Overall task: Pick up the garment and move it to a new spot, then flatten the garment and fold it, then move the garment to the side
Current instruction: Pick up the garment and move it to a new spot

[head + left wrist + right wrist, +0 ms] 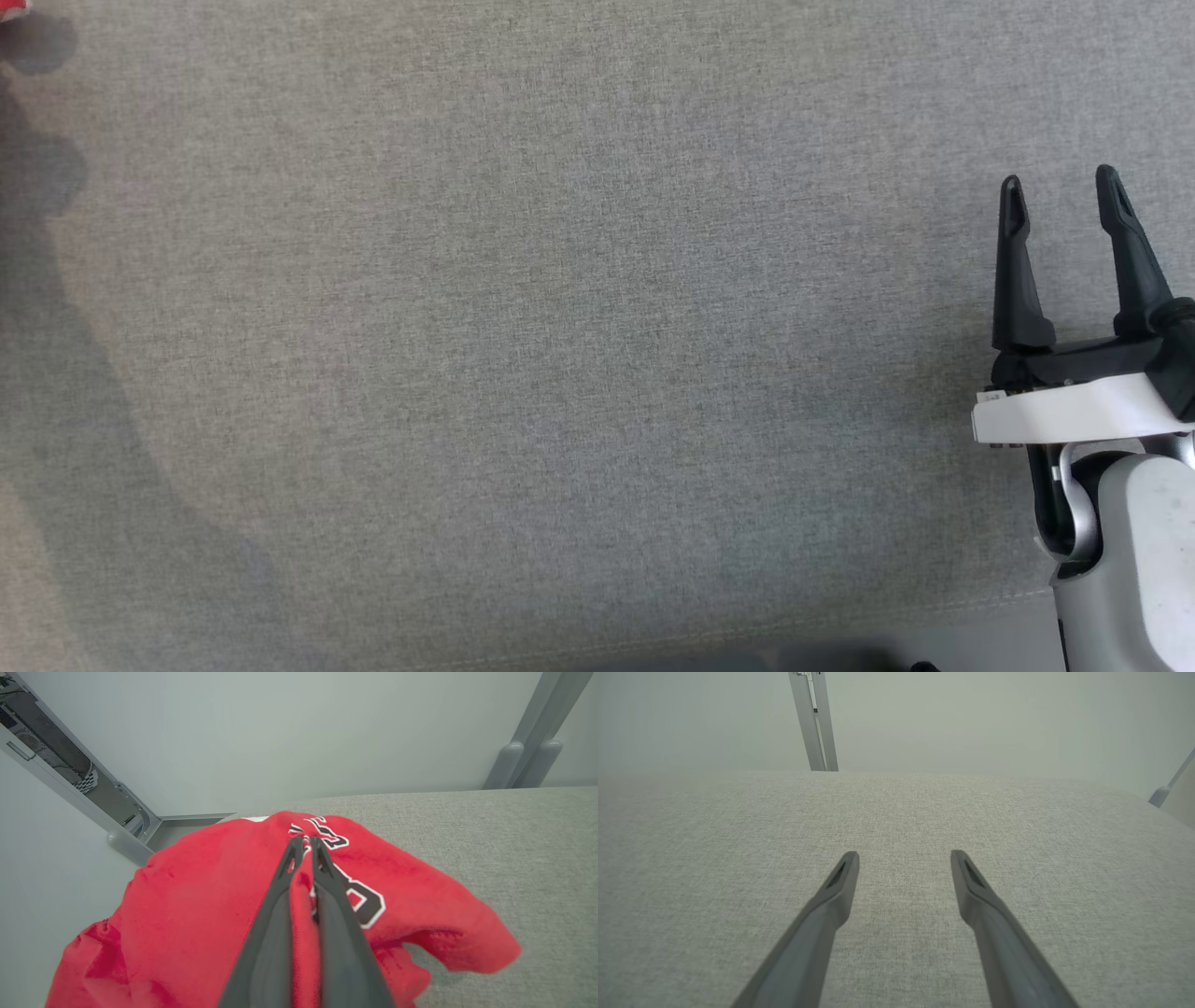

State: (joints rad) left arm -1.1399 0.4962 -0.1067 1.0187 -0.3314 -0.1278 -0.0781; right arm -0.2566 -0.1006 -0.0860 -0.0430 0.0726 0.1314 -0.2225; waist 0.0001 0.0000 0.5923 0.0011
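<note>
The garment is a red fabric piece with black, white-edged lettering, bunched at the left edge of the grey padded table. My left gripper is shut on a fold of the garment, the two dark fingers pinching red cloth between them. In the head view a sliver of the red garment peeks in at the top left corner. My right gripper stands open at the right of the table, with nothing between its fingers. The right wrist view has the same gripper hovering over bare grey cloth.
The grey fabric surface spreads across the head view, with a seam along its near edge at the lower right. A pale wall and a grey metal post stand behind the table. An angled metal frame lies off the table's left edge.
</note>
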